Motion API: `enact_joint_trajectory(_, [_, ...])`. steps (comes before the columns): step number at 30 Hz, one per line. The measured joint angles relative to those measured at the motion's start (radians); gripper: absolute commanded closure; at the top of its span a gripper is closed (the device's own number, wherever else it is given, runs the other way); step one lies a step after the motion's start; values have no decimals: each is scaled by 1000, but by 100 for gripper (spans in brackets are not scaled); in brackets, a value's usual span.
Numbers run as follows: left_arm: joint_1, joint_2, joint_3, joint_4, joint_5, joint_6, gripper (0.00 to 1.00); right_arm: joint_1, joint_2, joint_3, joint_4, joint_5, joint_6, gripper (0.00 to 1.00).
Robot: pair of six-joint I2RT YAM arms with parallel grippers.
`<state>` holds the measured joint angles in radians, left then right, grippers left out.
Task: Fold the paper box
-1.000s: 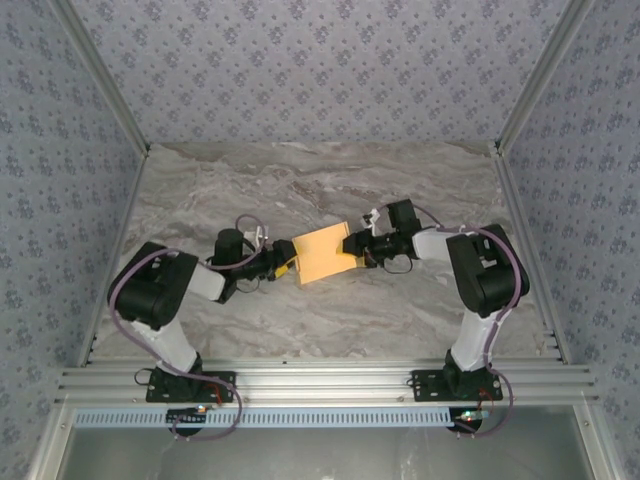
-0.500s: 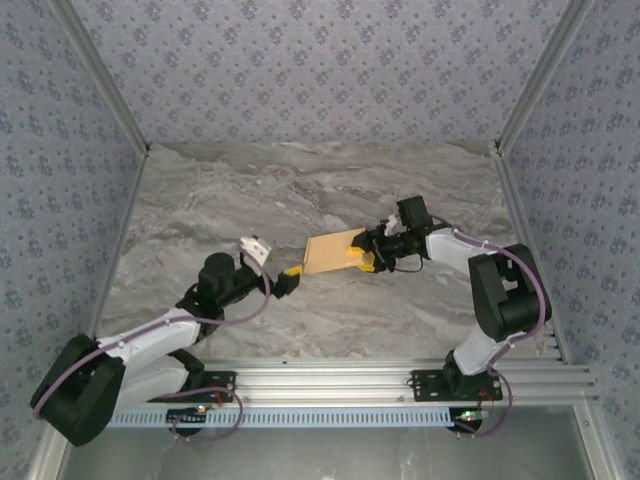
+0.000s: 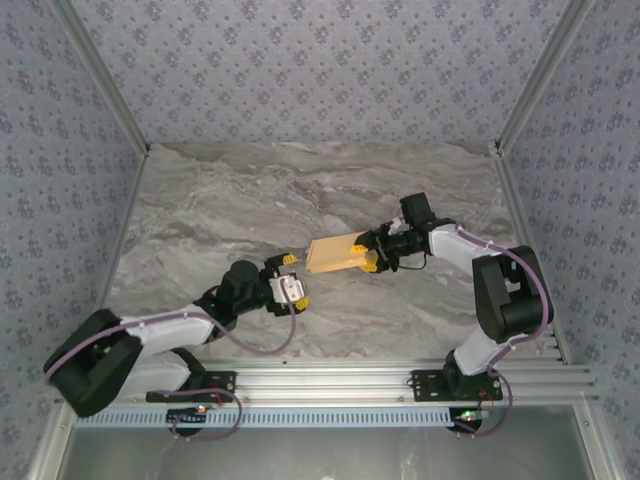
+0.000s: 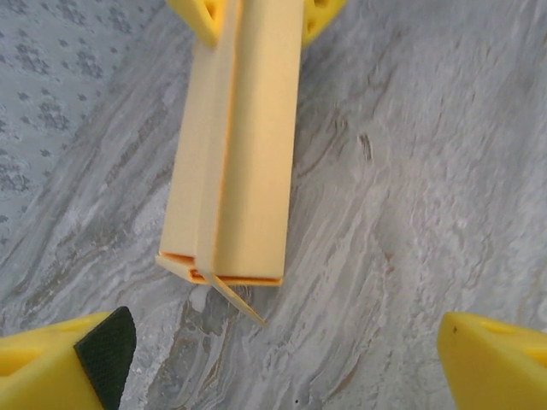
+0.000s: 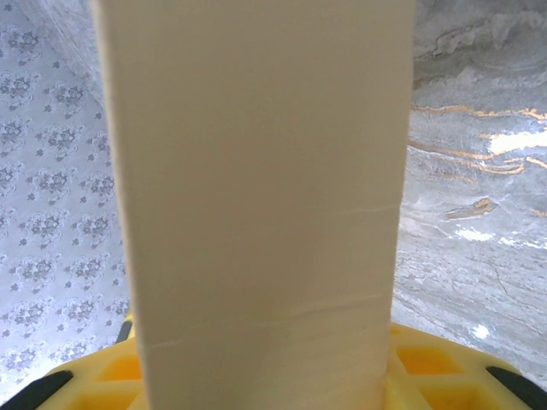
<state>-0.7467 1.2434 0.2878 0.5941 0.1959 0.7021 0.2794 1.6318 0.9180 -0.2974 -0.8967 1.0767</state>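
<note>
**STATUS: PAPER BOX CLAMPED AT ONE END, LEFT TOOL CLEAR**

1. Mounting. Nearest of all, on the near side of the paper box (image 3: pixel 334 256), the aluminium rail (image 3: pixel 320 385) carries both arm bases.

2. Left gripper (image 3: pixel 296 281). It sits just off the box end that faces the left arm, slightly to the near side of it and apart from it. In the left wrist view its two yellow fingers (image 4: pixel 60 367) stand at opposite lower corners, spread wide. Nothing lies between them except bare table, and the tool has hold of nothing.

3. Paper box. It is a long, narrow yellow-orange card body, lying roughly crosswise between the two tools near the middle of the table (image 3: pixel 220 200). A fold line runs along its length. At the end facing the left gripper a thin flap (image 4: pixel 237 299) sticks out loose and slanted (that end is not closed flush). The box is held up above the marble surface.

4. Right gripper (image 3: pixel 366 256). It is at the opposite end of the box. Its yellow fingers (image 5: pixel 436 367) sit on either side of the card and are closed against it, gripping the box.

5. Surroundings. Beyond the box the grey-veined table runs back to patterned walls (image 3: pixel 320 70).
</note>
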Motion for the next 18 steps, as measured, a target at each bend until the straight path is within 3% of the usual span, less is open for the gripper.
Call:
enact_joint_trajectory(9, [-2, 280, 55, 179, -27, 76, 25, 13, -26, -10, -6, 11, 39, 60])
enact_joint_trajectory(15, [-2, 341, 68, 278, -43, 64, 31, 14, -48, -24, -2, 22, 70, 61])
enact_joint_trajectory(18, [0, 351, 73, 295, -44, 56, 42, 15, -53, -24, -3, 26, 87, 62])
